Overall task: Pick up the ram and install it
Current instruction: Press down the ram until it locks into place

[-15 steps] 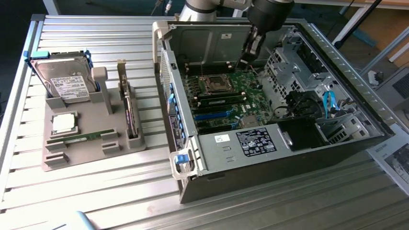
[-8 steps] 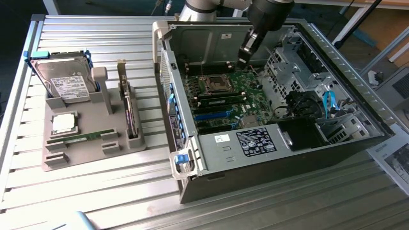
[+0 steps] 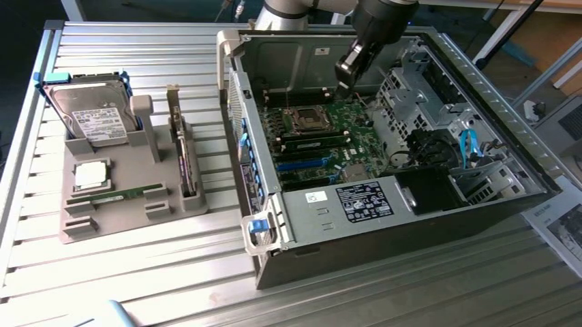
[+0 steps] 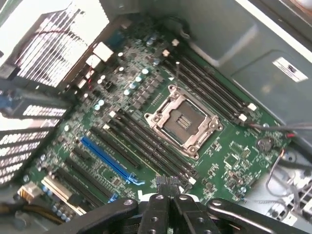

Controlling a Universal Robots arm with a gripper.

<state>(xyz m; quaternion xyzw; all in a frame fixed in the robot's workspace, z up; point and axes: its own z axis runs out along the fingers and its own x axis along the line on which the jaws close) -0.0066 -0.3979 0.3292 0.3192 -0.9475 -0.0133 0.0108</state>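
Gripper: seen closed, fingers pressed together, nothing held; positioned inside the open computer case, above the motherboard
Empty processor socket: found just ahead of the gripper, flanked by black memory slots
Ram: standing on its long edge in the grey holder tray on the slatted surface, well apart from the gripper, outside the case
Square processor chip and hard drive: kept on the same tray, beside the ram
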